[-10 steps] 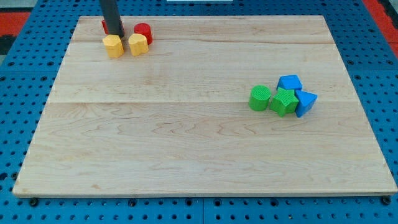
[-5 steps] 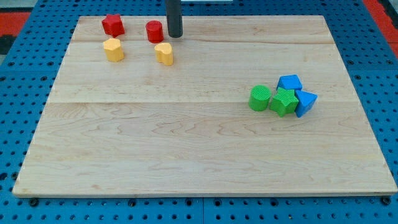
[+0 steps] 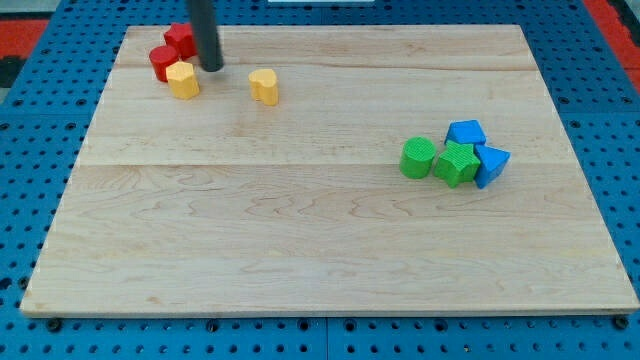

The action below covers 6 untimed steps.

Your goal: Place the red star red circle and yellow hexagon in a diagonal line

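A pale wooden bench [image 3: 330,240] is seen lying on a blue perforated base, with the blocks gathered in two places. At the far left corner, the red star [image 3: 181,37], the red circle [image 3: 162,62] and the yellow hexagon [image 3: 182,79] are packed together, each touching or almost touching its neighbour. The tip [image 3: 212,67] is set down just right of this cluster, beside the yellow hexagon; no gripper is fitted, so no jaw state can be told. A yellow heart-like block [image 3: 264,86] is left alone further right. Well apart, at the right, a green circle [image 3: 418,158], a green star [image 3: 457,163], a blue cube [image 3: 466,133] and a blue triangular block [image 3: 492,165] are bunched.

The three task blocks are judged gathered but bent into a clump, not a clear diagonal; straightening is judged still to be done.
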Motion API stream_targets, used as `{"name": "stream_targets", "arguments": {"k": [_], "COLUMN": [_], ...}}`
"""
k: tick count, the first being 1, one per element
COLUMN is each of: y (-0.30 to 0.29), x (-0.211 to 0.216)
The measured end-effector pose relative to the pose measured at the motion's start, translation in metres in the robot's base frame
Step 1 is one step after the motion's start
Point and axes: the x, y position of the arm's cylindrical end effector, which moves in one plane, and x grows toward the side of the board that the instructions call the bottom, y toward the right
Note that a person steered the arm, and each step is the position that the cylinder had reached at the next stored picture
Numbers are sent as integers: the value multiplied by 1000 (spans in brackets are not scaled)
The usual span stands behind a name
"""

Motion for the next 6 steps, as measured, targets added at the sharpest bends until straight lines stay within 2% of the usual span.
{"name": "stream_targets", "arguments": {"k": [2,3,6], "y": [-36,7,-119], "x": [34,34,12]}}
